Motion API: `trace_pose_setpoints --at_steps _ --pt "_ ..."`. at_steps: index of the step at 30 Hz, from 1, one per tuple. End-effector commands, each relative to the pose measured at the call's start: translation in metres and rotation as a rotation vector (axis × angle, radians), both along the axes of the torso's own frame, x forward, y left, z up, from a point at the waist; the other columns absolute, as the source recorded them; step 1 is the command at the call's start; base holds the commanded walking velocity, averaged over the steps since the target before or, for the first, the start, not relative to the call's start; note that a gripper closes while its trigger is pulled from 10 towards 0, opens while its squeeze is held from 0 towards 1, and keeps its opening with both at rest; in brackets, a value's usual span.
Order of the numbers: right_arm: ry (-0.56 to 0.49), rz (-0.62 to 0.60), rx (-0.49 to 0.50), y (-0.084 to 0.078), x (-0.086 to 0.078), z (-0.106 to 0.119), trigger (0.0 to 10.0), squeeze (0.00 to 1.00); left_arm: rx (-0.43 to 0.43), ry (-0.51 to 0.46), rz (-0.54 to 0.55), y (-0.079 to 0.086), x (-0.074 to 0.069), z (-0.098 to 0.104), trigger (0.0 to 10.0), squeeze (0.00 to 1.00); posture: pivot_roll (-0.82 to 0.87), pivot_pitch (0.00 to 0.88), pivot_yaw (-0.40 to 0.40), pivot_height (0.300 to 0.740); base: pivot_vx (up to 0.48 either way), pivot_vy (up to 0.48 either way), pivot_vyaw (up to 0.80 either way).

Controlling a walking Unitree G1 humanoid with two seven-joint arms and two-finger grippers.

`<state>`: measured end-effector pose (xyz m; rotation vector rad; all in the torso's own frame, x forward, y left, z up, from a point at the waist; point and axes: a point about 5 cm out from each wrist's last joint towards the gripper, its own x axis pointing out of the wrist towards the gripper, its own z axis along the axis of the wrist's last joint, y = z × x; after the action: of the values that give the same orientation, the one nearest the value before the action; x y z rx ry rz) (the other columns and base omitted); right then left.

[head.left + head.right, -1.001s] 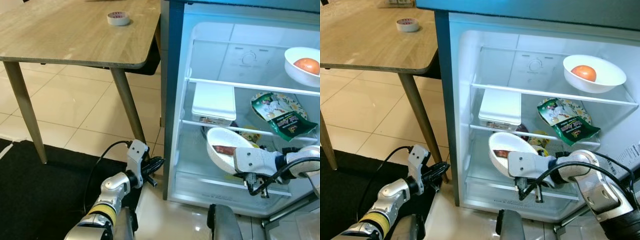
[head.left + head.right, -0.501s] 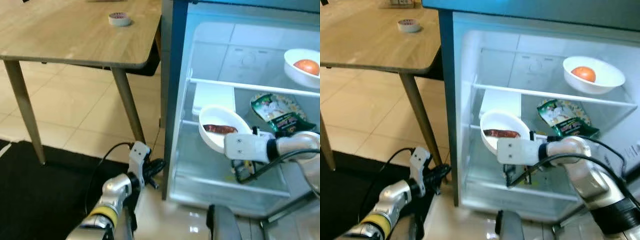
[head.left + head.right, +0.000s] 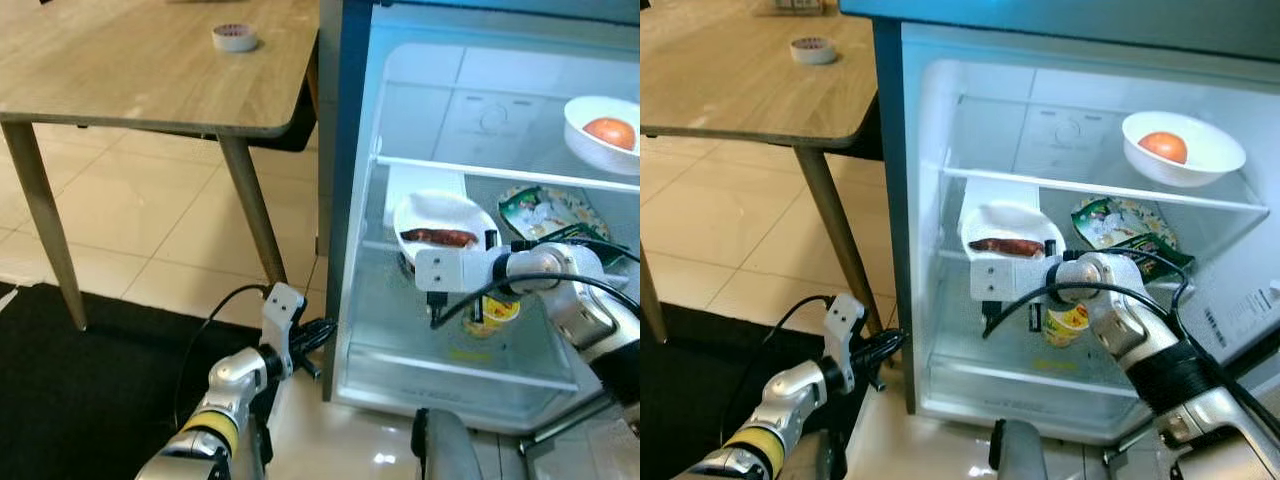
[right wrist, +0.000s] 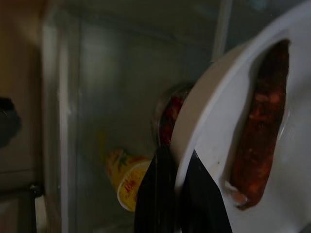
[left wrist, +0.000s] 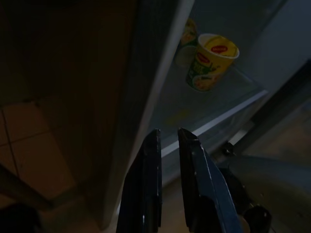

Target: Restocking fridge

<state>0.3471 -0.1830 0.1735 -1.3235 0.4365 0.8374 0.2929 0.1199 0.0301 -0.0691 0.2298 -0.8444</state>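
A white bowl (image 3: 445, 222) holding a long reddish-brown sausage (image 3: 440, 237) hangs inside the open fridge (image 3: 400, 100), at the level of the middle shelf. My right gripper (image 4: 176, 167) is shut on the bowl's near rim from below, with its wrist block just under the bowl. In the right wrist view the bowl (image 4: 214, 126) and sausage (image 4: 260, 126) loom close. My left gripper (image 5: 167, 141) hangs low by the fridge's bottom left corner, fingers slightly apart and holding nothing.
On the top shelf sits a white bowl with an orange fruit (image 3: 605, 130). A white box (image 3: 425, 185) and a green packet (image 3: 560, 215) lie on the middle shelf, a yellow cup (image 3: 490, 310) below. Left stand a wooden table (image 3: 150, 70) with a tape roll (image 3: 235, 37), and a black rug (image 3: 80, 380).
My right gripper has raised the bowl from the lower shelf up and leftward to the middle shelf and levelled it. The yellow cup behind has come into sight. The left arm hardly moved.
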Motion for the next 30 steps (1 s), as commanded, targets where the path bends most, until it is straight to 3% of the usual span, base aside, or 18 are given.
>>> trace_pose_setpoints --at_steps 1,11,18,21,30 --pt "-0.029 -0.027 -0.026 -0.005 0.008 0.000 10.0 0.00 -0.011 -0.010 -0.010 -0.006 0.001 0.002 10.0 0.00 -0.02 0.000 -0.040 0.481 0.000 0.000 0.00" --pt "-0.052 -0.117 -0.051 -0.018 0.029 -0.003 10.0 0.00 -0.020 -0.018 -0.014 -0.009 0.000 0.003 10.0 0.00 -0.02 0.000 -0.052 0.481 0.000 0.000 0.00" --pt "-0.123 -0.184 0.014 -0.018 0.043 -0.004 10.0 0.00 -0.027 -0.027 -0.018 -0.010 0.001 0.005 10.0 0.00 -0.01 0.000 -0.056 0.481 0.000 0.000 0.00" --pt "-0.161 -0.201 -0.051 -0.023 0.046 -0.006 10.0 0.00 -0.031 -0.035 -0.026 -0.011 0.001 0.006 10.0 0.00 0.00 0.000 -0.059 0.481 0.000 0.000 0.00" --pt "-0.214 -0.213 -0.089 -0.022 0.052 -0.004 10.0 0.00 -0.031 -0.043 -0.036 -0.010 -0.001 0.006 10.0 0.00 0.02 0.008 -0.059 0.481 0.000 0.000 0.00"
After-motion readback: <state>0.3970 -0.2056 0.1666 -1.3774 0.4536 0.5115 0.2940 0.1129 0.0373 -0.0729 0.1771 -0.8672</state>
